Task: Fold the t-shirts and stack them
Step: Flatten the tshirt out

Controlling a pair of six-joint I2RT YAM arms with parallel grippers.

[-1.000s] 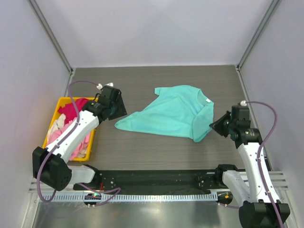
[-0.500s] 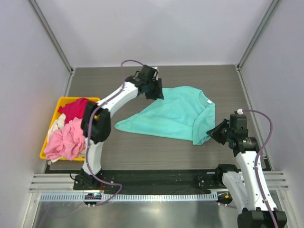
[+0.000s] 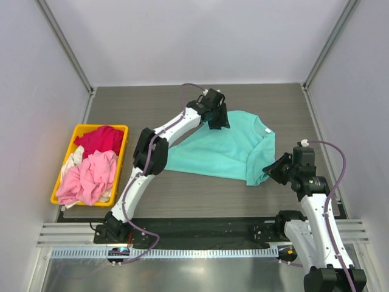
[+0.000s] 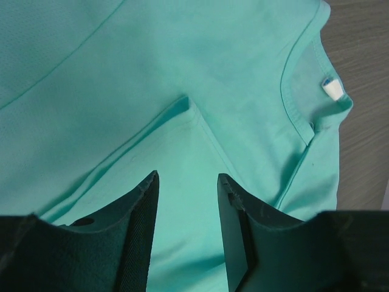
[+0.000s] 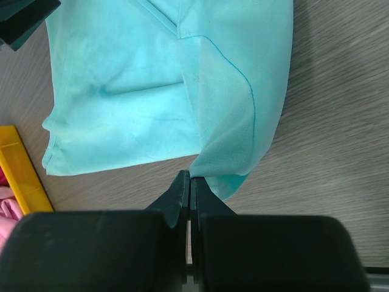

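**Left gripper over teal shirt's far shoulder, right gripper at its near sleeve**

The teal shirt (image 3: 225, 149) lies spread but rumpled on the table (image 3: 200, 201), right of centre. Its long axis runs from the near-left hem corner up to the collar at far right.

The left gripper (image 3: 219, 121) hovers over the far-left shoulder area with its jaws spread and nothing between them. In the left wrist view a raised crease (image 4: 182, 103) lies just ahead of the fingertips (image 4: 151, 182), in line with the gap. The collar tag (image 4: 332, 89) sits off to the right. Judgement: a straight drop would put that crease between the jaws.

The right gripper (image 3: 271, 171) is at the near-right sleeve with its jaws pressed together. In its wrist view the tips meet the sleeve hem (image 5: 209, 170); it cannot be told whether any cloth is caught.

The left arm is nearer the shoulder, the right arm nearer the sleeve.

The cloth is thin and soft, with one sleeve doubled over at the right edge.

The pink shirt (image 3: 91, 176), red shirt (image 3: 100, 139) and whitish shirt (image 3: 72, 159) are heaped unfolded in the yellow bin (image 3: 124, 131) at far left, well apart from both grippers.
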